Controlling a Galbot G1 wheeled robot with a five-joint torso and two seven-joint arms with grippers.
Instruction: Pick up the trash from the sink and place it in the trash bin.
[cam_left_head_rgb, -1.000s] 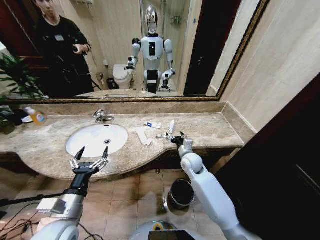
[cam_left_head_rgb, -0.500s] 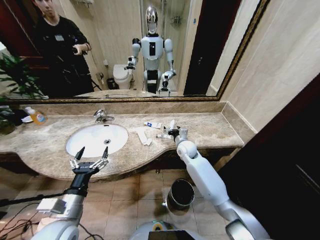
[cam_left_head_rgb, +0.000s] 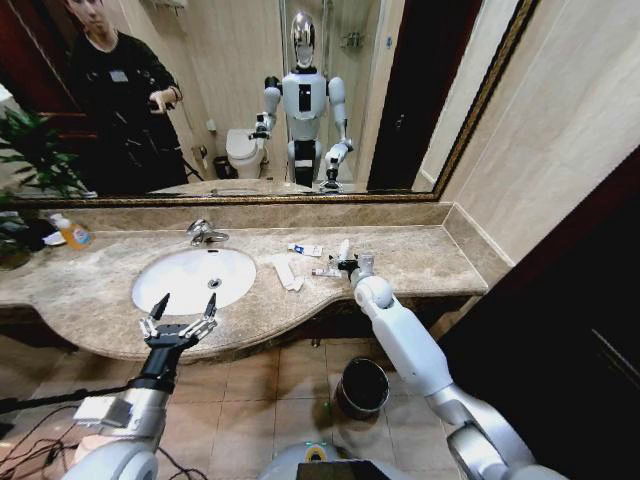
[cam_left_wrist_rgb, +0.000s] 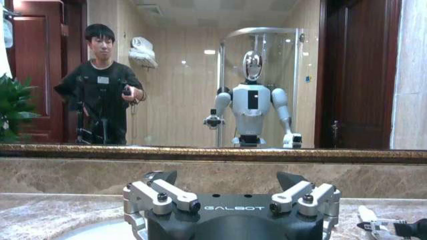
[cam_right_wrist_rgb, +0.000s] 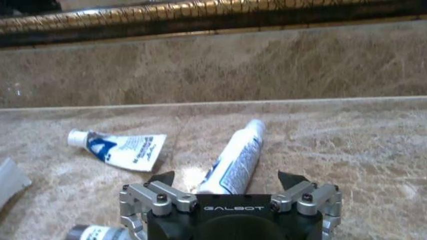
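Right gripper (cam_left_head_rgb: 350, 263) is out over the beige marble bench (cam_left_head_rgb: 420, 255), to the right of the large white oval porcelain sink (cam_left_head_rgb: 185, 275) with its chrome tap (cam_left_head_rgb: 205, 232). Jaws released and spread, nothing between them. In the right wrist view they straddle the near end of a white toiletry tube with blue print (cam_right_wrist_rgb: 233, 157), which lies flat on the marble and points away toward the back wall; can't tell if the tips touch it.

Other trash is on the bench too, not in the basin:
- flattened white tube with a blue logo and white cap (cam_right_wrist_rgb: 120, 147), just beside the first tube, on the sink side
- small tube end with a grey cap (cam_right_wrist_rgb: 93, 233), at the edge of the right wrist view next to the gripper body
- crumpled white paper strip (cam_left_head_rgb: 286, 272), between the sink rim and the right gripper

Left gripper (cam_left_head_rgb: 180, 318) hovers at the front edge of the sink, jaws released, empty, well apart from the trash.

Small round dark metal trash bin with a shiny rim (cam_left_head_rgb: 362, 386) stands on the tiled floor below the bench, under the right arm.

Yellow-orange bottle with a white cap (cam_left_head_rgb: 72, 233) sits at the far left of the bench, beside a green plant (cam_left_head_rgb: 30, 150).
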